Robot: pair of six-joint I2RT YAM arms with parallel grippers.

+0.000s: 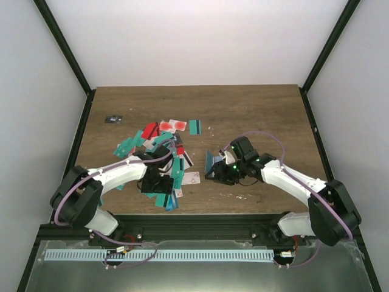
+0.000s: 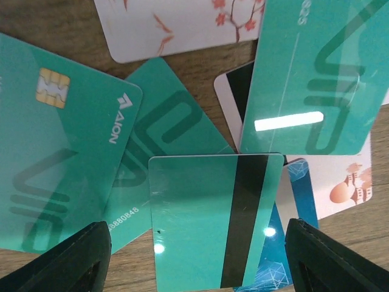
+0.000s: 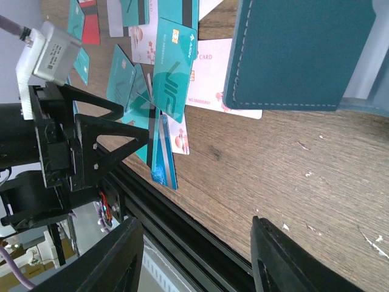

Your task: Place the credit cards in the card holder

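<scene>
Left fingers (image 2: 67, 258) stand wide, low over the credit cards (image 1: 161, 152). I see a striped teal card (image 2: 206, 225) lying between them, not gripped. Cards overlap in a heap on the left half of the desk (image 1: 255, 115). Right fingers (image 3: 285, 261) are roughly half apart, only bare desk between them, nothing held. Card holder (image 3: 298, 55) sits just ahead of them, right of the heap, and looks tilted up off the desk. It doesn't touch the fingers.
</scene>
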